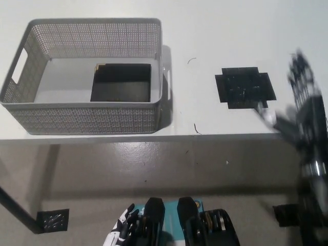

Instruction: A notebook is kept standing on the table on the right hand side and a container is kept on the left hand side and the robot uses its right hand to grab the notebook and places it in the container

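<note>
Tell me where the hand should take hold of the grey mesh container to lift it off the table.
Probably at the handle slot cut into the left end wall of the grey perforated plastic container, coming from the robot's left; no matching slot can be seen on the right wall. The walls flare upward and offer little else to hook. The black notebook lies flat inside toward the right, so that end may hang heavier.

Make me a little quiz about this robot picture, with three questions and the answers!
1. True or false: the black notebook lies flat inside the grey container.
2. Which hand is by the table's right side: A) white left hand, B) black right hand?
3. Fill in: the black mat lies on the white ____.

Key: 1 true. 2 B; it is blurred and holds nothing, while the left hand rests low, below the table. 3 table.
</note>
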`<state>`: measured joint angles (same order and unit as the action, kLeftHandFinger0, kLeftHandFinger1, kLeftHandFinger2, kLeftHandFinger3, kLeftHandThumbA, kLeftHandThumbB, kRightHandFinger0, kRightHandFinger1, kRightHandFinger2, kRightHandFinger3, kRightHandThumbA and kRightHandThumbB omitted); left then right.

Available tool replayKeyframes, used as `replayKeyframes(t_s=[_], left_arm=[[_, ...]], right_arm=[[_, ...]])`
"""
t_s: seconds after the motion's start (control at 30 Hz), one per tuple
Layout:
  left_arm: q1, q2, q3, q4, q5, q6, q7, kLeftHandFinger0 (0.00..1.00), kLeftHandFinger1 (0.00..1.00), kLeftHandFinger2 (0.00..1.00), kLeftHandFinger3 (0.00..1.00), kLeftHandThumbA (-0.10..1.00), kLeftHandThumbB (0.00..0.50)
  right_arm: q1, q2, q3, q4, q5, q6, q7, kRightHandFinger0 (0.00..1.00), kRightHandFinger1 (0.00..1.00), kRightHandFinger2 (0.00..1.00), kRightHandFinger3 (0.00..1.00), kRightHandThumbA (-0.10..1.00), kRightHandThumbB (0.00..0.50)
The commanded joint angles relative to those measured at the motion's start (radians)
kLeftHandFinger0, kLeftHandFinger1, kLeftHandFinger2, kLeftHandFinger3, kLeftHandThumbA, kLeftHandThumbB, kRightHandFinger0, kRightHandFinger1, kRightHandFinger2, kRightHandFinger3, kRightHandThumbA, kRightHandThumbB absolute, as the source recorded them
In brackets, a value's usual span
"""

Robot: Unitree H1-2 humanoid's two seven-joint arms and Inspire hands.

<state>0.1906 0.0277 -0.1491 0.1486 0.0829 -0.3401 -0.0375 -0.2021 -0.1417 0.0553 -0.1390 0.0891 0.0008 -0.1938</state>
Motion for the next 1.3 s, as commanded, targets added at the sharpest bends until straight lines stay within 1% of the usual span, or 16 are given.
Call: replayKeyframes(t_s=[0.0, 0.03, 0.2, 0.27, 0.33, 0.37, 0.43, 0.47, 0.5, 0.6, 0.73, 0.83, 0.97, 1.07, 1.17, 1.27], left_arm=[[-0.013, 0.015, 0.018, -0.009, -0.021, -0.014, -0.011, 1.0, 1.0, 1.0, 1.0, 1.0, 0.148], [-0.018, 0.015, 0.02, -0.006, -0.026, -0.019, -0.011, 1.0, 1.0, 1.0, 1.0, 1.0, 0.146], [-0.027, 0.017, 0.03, -0.005, -0.035, -0.026, -0.012, 1.0, 1.0, 1.0, 1.0, 1.0, 0.146], [-0.031, 0.017, 0.033, -0.007, -0.048, -0.024, -0.017, 1.0, 1.0, 1.0, 1.0, 1.0, 0.154], [-0.031, 0.018, 0.035, -0.004, -0.053, -0.034, -0.02, 1.0, 1.0, 1.0, 1.0, 1.0, 0.152], [-0.031, 0.016, 0.037, -0.005, -0.047, -0.029, -0.016, 1.0, 1.0, 1.0, 1.0, 1.0, 0.167], [-0.039, 0.014, 0.04, 0.001, -0.043, -0.032, -0.012, 1.0, 1.0, 1.0, 1.0, 1.0, 0.16], [-0.044, 0.015, 0.042, 0.003, -0.043, -0.033, -0.013, 1.0, 1.0, 1.0, 1.0, 1.0, 0.155], [-0.043, 0.016, 0.044, 0.002, -0.044, -0.032, -0.015, 1.0, 1.0, 1.0, 1.0, 1.0, 0.155], [-0.045, 0.012, 0.048, 0.0, -0.054, -0.029, -0.02, 1.0, 1.0, 1.0, 1.0, 1.0, 0.149], [-0.042, 0.008, 0.056, -0.003, -0.055, -0.021, -0.012, 1.0, 1.0, 1.0, 1.0, 1.0, 0.168], [-0.045, 0.002, 0.063, -0.008, -0.045, -0.009, -0.001, 1.0, 1.0, 1.0, 1.0, 1.0, 0.173], [-0.065, 0.002, 0.067, 0.0, -0.039, -0.018, 0.001, 1.0, 1.0, 1.0, 1.0, 1.0, 0.143], [-0.073, 0.001, 0.074, -0.007, -0.037, -0.011, 0.005, 1.0, 1.0, 1.0, 1.0, 1.0, 0.157], [-0.069, -0.006, 0.083, -0.02, -0.05, -0.013, 0.004, 1.0, 1.0, 1.0, 1.0, 1.0, 0.13], [-0.058, -0.006, 0.091, -0.022, -0.057, -0.013, -0.001, 1.0, 1.0, 1.0, 1.0, 1.0, 0.163]], right_arm=[[0.468, -0.033, 0.149, -0.447, -0.117, -0.41, 0.131, 1.0, 1.0, 1.0, 1.0, 1.0, 0.417], [0.505, -0.023, 0.171, -0.42, -0.113, -0.417, 0.13, 1.0, 1.0, 1.0, 1.0, 1.0, 0.431], [0.567, 0.015, 0.218, -0.248, -0.137, -0.471, 0.108, 1.0, 1.0, 1.0, 1.0, 1.0, 0.431], [0.564, 0.014, 0.224, -0.189, -0.136, -0.471, 0.111, 1.0, 1.0, 1.0, 1.0, 1.0, 0.466], [0.561, 0.018, 0.231, -0.123, -0.135, -0.471, 0.108, 1.0, 1.0, 1.0, 1.0, 1.0, 0.454], [0.557, 0.021, 0.232, -0.077, -0.127, -0.471, 0.11, 1.0, 1.0, 1.0, 1.0, 1.0, 0.443], [0.53, 0.023, 0.234, 0.017, -0.104, -0.471, 0.125, 1.0, 1.0, 1.0, 1.0, 1.0, 0.415], [0.519, 0.025, 0.234, 0.039, -0.102, -0.471, 0.125, 1.0, 1.0, 1.0, 1.0, 1.0, 0.43], [0.501, 0.027, 0.235, 0.089, -0.099, -0.471, 0.13, 1.0, 1.0, 1.0, 1.0, 1.0, 0.414], [0.464, 0.022, 0.231, 0.164, -0.108, -0.471, 0.131, 1.0, 1.0, 1.0, 1.0, 1.0, 0.406], [0.413, 0.023, 0.22, 0.248, -0.083, -0.471, 0.159, 1.0, 1.0, 1.0, 1.0, 1.0, 0.385], [0.391, 0.023, 0.209, 0.273, -0.074, -0.471, 0.175, 1.0, 1.0, 1.0, 1.0, 1.0, 0.391], [0.365, 0.026, 0.19, 0.289, -0.057, -0.471, 0.195, 1.0, 1.0, 1.0, 1.0, 1.0, 0.394], [0.354, 0.029, 0.179, 0.291, -0.063, -0.471, 0.199, 1.0, 1.0, 1.0, 1.0, 1.0, 0.392], [0.355, 0.033, 0.168, 0.291, -0.057, -0.471, 0.208, 1.0, 1.0, 1.0, 1.0, 1.0, 0.389], [0.36, 0.036, 0.164, 0.29, -0.063, -0.471, 0.214, 1.0, 1.0, 1.0, 1.0, 1.0, 0.406]])
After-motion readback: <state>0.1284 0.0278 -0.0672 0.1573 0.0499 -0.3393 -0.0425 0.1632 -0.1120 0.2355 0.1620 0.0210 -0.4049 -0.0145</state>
